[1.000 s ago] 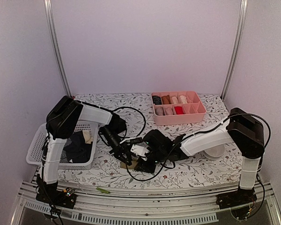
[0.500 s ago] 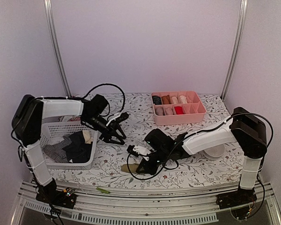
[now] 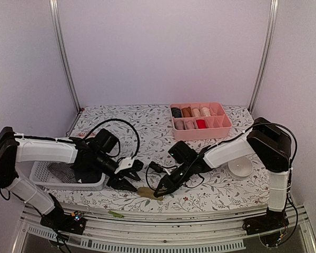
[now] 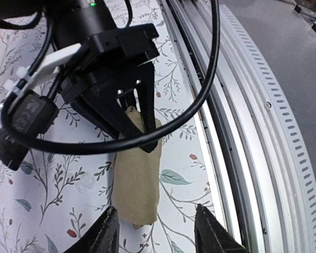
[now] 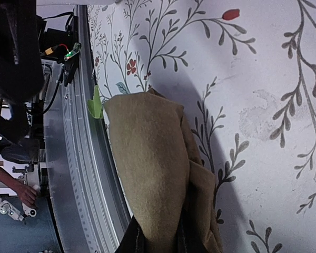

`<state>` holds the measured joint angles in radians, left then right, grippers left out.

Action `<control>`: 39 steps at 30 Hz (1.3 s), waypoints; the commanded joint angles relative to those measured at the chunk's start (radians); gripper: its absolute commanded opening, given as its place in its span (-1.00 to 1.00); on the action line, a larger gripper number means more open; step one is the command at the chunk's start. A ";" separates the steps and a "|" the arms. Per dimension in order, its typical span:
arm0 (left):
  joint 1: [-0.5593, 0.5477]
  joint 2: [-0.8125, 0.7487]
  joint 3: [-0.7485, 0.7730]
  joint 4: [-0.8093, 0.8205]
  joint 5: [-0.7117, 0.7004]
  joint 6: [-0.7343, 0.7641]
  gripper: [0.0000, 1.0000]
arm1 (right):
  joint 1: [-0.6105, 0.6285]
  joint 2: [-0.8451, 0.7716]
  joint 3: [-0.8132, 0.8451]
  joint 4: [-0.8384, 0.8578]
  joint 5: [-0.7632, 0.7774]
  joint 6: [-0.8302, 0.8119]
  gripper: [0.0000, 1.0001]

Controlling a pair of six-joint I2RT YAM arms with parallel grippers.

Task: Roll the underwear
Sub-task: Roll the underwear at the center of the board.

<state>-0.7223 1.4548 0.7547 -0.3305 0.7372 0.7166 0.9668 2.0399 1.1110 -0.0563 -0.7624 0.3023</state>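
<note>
A floral-patterned table (image 3: 147,118) is seen from above, with two arms reaching in from its near edge. A white mesh basket (image 3: 39,173) is set at 8 o'clock on the table, and a grey-and-white striped garment (image 3: 60,171) and a dark garment (image 3: 88,167) are seen inside it. A pink divided tray (image 3: 222,129) is placed at 1 o'clock, and rolled pieces are packed in its compartments. A white round object (image 3: 240,167) is seen at 4 o'clock.

The olive-tan underwear (image 4: 139,179) is laid flat at 6 o'clock, close to the table's front edge, as a long narrow folded strip. Its far end is pinched by the right gripper (image 4: 139,134), whose fingers are clenched on the cloth. The left gripper (image 4: 157,211) is held released at the strip's opposite end, with its fingers spread to either side and nothing gripped between them.
</note>
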 commanded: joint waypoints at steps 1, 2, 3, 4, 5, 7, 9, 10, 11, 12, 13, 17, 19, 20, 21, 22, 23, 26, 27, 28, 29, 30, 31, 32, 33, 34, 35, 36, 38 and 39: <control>-0.056 0.069 0.026 0.070 -0.071 -0.075 -0.03 | -0.004 0.073 -0.020 -0.097 0.016 0.023 -1.00; -0.070 0.080 0.035 0.072 -0.087 -0.076 -0.03 | -0.006 0.077 -0.018 -0.097 0.011 0.021 -1.00; -0.087 0.089 0.040 0.075 -0.100 -0.067 -0.03 | -0.007 0.082 -0.015 -0.097 0.005 0.020 -1.00; -0.100 0.091 0.038 0.092 -0.114 -0.056 -0.03 | -0.008 0.086 -0.014 -0.097 0.000 0.019 -1.00; -0.117 0.094 0.033 0.111 -0.138 -0.046 -0.02 | -0.010 0.090 -0.012 -0.097 -0.001 0.019 -1.00; -0.154 0.108 0.030 0.135 -0.207 -0.016 -0.01 | -0.011 0.096 -0.008 -0.097 -0.007 0.020 -1.00; -0.178 0.126 0.025 0.160 -0.269 0.000 -0.01 | -0.013 0.098 -0.007 -0.097 -0.008 0.017 -1.00; -0.189 0.133 0.020 0.185 -0.296 0.004 0.00 | -0.013 0.101 -0.007 -0.097 -0.009 0.017 -1.00; -0.197 0.141 0.015 0.201 -0.319 0.013 0.00 | -0.013 0.100 -0.007 -0.096 -0.009 0.016 -1.00; -0.207 0.153 0.016 0.207 -0.333 0.024 0.00 | -0.014 0.101 -0.007 -0.096 -0.009 0.015 -1.00; -0.216 0.170 0.022 0.201 -0.353 0.033 0.00 | -0.015 0.100 -0.008 -0.093 -0.009 0.015 -1.00; -0.231 0.218 0.042 0.166 -0.396 0.044 -0.26 | -0.021 0.084 -0.017 -0.074 -0.013 0.015 -1.00; -0.232 0.228 0.044 0.145 -0.406 0.058 -0.41 | -0.027 0.069 -0.028 -0.060 -0.016 0.018 -1.00; -0.231 0.235 0.047 0.134 -0.410 0.061 -0.48 | -0.032 0.060 -0.036 -0.052 -0.023 0.021 -1.00; -0.232 0.243 0.052 0.117 -0.413 0.063 -0.57 | -0.040 0.051 -0.046 -0.042 -0.032 0.023 -1.00; -0.230 0.247 0.055 0.101 -0.413 0.063 -0.67 | -0.045 0.041 -0.055 -0.037 -0.034 0.026 -0.97; -0.230 0.247 0.055 0.087 -0.411 0.064 -0.73 | -0.052 0.030 -0.066 -0.036 -0.032 0.026 -0.92; -0.227 0.243 0.061 0.045 -0.393 0.066 -0.88 | -0.089 -0.035 -0.123 -0.017 -0.024 0.027 -0.79; -0.225 0.246 0.067 0.030 -0.386 0.067 -0.90 | -0.106 -0.065 -0.148 -0.003 -0.019 0.031 -0.78; -0.223 0.256 0.074 0.015 -0.386 0.067 -0.91 | -0.125 -0.101 -0.182 0.010 -0.014 0.039 -0.75; -0.219 0.268 0.086 -0.006 -0.379 0.069 -0.92 | -0.140 -0.141 -0.220 0.025 -0.006 0.046 -0.70; -0.212 0.282 0.102 -0.034 -0.368 0.071 -0.93 | -0.151 -0.185 -0.255 0.044 0.007 0.058 -0.65; -0.203 0.301 0.124 -0.060 -0.348 0.069 -0.94 | -0.158 -0.231 -0.293 0.058 0.029 0.067 -0.53; -0.189 0.322 0.148 -0.089 -0.326 0.063 -0.95 | -0.160 -0.280 -0.322 0.068 0.054 0.079 -0.45; -0.174 0.343 0.181 -0.128 -0.294 0.063 -0.95 | -0.160 -0.326 -0.348 0.077 0.076 0.083 -0.37; -0.158 0.369 0.217 -0.164 -0.265 0.060 -0.95 | -0.159 -0.371 -0.372 0.078 0.102 0.087 -0.31; -0.141 0.391 0.249 -0.196 -0.240 0.056 -0.95 | -0.157 -0.418 -0.389 0.080 0.132 0.092 -0.27; -0.128 0.418 0.286 -0.235 -0.211 0.061 -0.96 | -0.155 -0.460 -0.407 0.081 0.165 0.091 -0.20; -0.108 0.461 0.347 -0.289 -0.181 0.062 -0.98 | -0.155 -0.527 -0.435 0.073 0.231 0.083 -0.03; -0.100 0.477 0.368 -0.305 -0.168 0.064 -0.98 | -0.155 -0.544 -0.443 0.067 0.256 0.075 -0.01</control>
<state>-0.8688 1.8492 1.0599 -0.4068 0.5209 0.7769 0.8051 1.5948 0.7048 0.0254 -0.6544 0.3847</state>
